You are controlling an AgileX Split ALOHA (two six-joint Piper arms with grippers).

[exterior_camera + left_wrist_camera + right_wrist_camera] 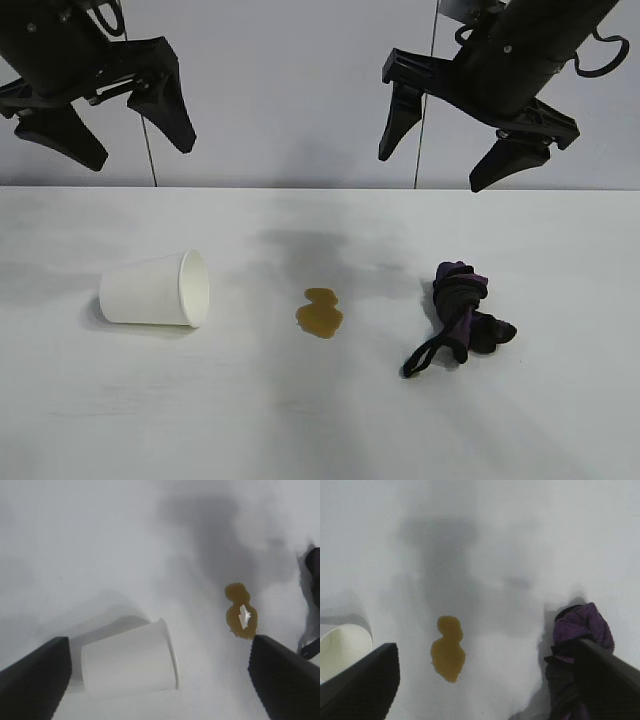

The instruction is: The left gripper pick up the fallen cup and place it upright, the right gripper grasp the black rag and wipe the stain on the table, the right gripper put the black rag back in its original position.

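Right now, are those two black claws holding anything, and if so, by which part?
Nothing is held. The left gripper and right gripper hang open above the table; the paper cup and black rag lie untouched.

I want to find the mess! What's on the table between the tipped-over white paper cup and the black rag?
The amber-brown liquid stain lies between the white paper cup and the bunched black rag, shown in the exterior view.

In the right wrist view the cup [340,650] is cut off by the picture's edge beside the stain [448,650], and a finger [605,680] hides part of the black rag [580,630].
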